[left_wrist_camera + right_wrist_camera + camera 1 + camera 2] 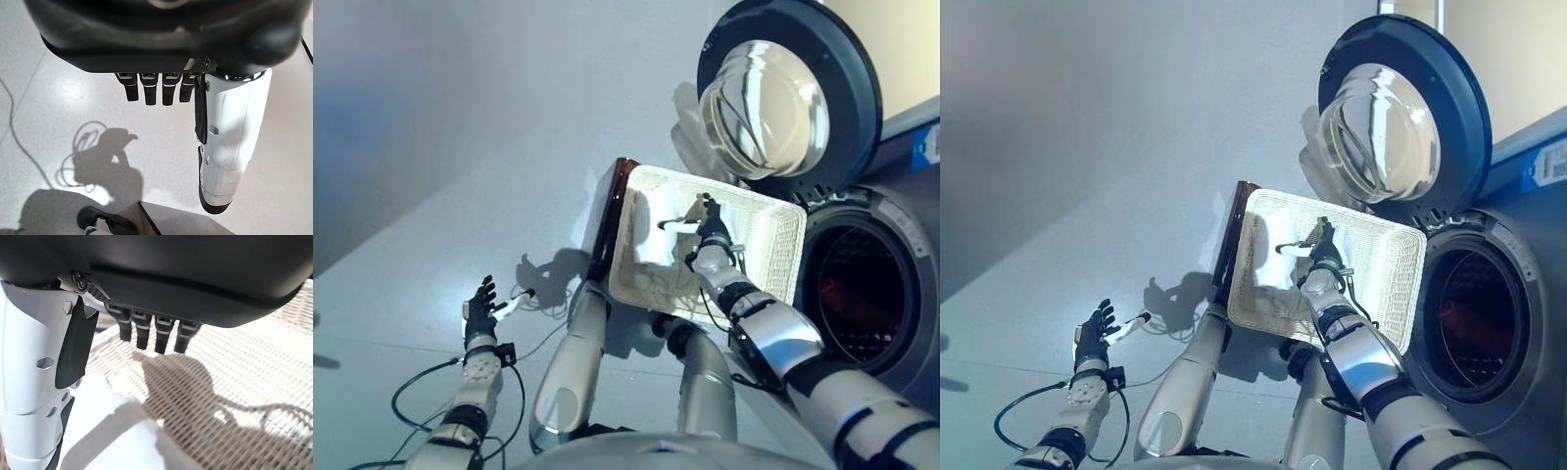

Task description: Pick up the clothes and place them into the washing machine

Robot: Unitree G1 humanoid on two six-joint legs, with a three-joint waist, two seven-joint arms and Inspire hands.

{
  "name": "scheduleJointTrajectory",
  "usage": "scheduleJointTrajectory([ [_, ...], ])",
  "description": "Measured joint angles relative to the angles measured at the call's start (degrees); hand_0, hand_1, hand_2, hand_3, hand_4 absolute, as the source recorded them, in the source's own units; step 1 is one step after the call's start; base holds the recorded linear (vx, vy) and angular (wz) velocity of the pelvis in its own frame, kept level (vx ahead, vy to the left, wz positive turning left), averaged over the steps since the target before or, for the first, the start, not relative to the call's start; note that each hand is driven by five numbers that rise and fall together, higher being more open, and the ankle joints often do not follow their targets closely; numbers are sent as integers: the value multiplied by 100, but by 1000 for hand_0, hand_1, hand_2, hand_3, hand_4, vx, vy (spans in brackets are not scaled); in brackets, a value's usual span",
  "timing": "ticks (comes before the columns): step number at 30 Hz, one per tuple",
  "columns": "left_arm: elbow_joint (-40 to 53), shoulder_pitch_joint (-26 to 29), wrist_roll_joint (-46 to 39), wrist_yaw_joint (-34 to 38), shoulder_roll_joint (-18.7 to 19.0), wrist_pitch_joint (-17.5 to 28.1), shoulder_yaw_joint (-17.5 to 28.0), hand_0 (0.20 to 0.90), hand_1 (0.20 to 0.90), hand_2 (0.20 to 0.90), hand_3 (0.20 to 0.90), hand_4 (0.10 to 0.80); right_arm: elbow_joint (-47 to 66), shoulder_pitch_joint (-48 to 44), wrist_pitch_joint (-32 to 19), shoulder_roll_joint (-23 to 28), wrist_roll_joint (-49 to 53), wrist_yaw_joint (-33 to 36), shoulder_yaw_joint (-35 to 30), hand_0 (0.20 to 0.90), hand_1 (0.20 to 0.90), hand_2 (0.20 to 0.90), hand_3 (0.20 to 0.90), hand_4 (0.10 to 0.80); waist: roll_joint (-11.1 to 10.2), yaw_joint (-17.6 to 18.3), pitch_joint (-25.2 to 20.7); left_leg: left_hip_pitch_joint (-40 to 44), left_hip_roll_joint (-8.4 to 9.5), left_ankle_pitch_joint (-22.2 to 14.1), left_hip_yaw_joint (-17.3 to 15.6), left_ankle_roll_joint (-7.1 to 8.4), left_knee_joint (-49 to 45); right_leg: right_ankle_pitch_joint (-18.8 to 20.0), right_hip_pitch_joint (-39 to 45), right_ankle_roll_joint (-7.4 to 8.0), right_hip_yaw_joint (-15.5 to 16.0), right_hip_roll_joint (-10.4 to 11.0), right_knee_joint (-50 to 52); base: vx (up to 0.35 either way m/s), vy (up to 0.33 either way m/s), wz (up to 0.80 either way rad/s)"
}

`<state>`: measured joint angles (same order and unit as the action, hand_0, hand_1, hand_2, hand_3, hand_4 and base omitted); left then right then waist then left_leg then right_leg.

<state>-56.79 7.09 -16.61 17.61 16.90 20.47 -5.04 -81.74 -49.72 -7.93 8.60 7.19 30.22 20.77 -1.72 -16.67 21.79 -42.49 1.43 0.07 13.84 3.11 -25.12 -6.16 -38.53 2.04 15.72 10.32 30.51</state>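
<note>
Left eye view: I see the white wicker basket [773,245] on the floor [431,196], just beside the washing machine [901,255]. Machine door [783,98] swung wide open, drum opening [857,294] dark, something reddish inside, can't tell what.
Clothes: one white garment [656,235] lying in the basket, at the side away from the machine.
Right hand [710,227]: over the basket interior, just beside the white garment, fingers look loosely extended.
Left hand [480,311]: well apart from the basket, out over bare floor, fingers spread, holding nothing.
Beside basket: dark brown panel [610,211] standing on edge against the basket's left side.

Right eye view: same layout. Right hand [1324,245] above the basket floor, white thumb pointing toward the garment [1278,264]. Left hand [1092,333] off at the side, over the floor.

Left wrist view: my left hand [161,90] fingers relaxed, only slightly bent, thumb out straight, nothing between them. Floor beyond, with a cable, shadows, and a grey panel and a black part at the bottom.

Right wrist view: right hand [151,333] fingers apart from the thumb, slightly bent, empty. Basket weave [254,391] right below; white garment [112,431] lies beside the thumb, contact can't be confirmed.
</note>
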Motion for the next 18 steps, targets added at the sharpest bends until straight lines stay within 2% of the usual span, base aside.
scheduleJointTrajectory([
  [9,31,64,14,9,8,-16,-12,900,900,900,900,800,-31,-26,18,-43,-5,25,4,900,900,900,900,800,-26,-159,11,-132,74,51,161,16,36,-124,13,2,264,97,52,27,-14,17],
  [14,142,206,30,30,33,-16,-20,900,900,900,900,800,-43,-30,39,-140,-20,120,17,900,900,900,900,800,-39,-181,23,-326,149,87,360,62,2,-289,-45,-30,542,204,235,16,-12,29],
  [18,232,269,54,68,39,-24,-68,900,900,900,900,800,-116,-32,51,-231,-146,287,339,900,900,900,900,800,-79,-300,91,-436,194,109,454,96,-6,-399,-146,-21,611,245,354,4,-29,17],
])
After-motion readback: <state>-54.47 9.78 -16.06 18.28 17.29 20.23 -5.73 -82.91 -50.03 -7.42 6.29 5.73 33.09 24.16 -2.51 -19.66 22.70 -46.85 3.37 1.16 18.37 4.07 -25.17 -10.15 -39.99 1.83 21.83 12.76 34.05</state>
